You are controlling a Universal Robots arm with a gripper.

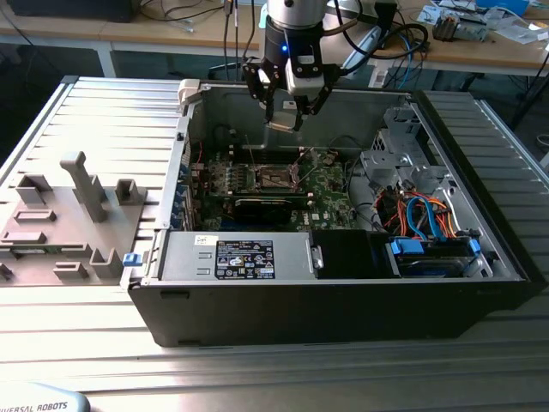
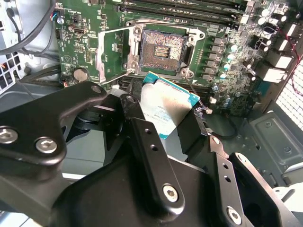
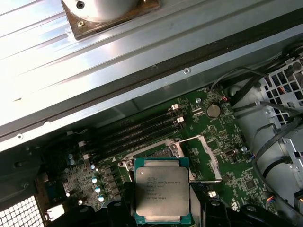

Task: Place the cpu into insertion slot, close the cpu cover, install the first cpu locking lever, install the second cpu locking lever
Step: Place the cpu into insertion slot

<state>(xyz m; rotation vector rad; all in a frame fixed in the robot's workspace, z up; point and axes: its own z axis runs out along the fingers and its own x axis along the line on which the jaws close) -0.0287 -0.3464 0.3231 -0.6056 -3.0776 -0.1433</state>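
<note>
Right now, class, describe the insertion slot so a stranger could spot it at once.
Inside the open computer case, find the green circuit board. The insertion slot is the dark square socket with a silvery rim beside the memory slots; it alone shows a field of contacts.

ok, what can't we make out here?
- Slot: first wrist view, mostly hidden behind the cpu.
- cpu's gripped edges: second wrist view, covered by the gripper.
- Slot's pins: exterior view, too small.
</note>
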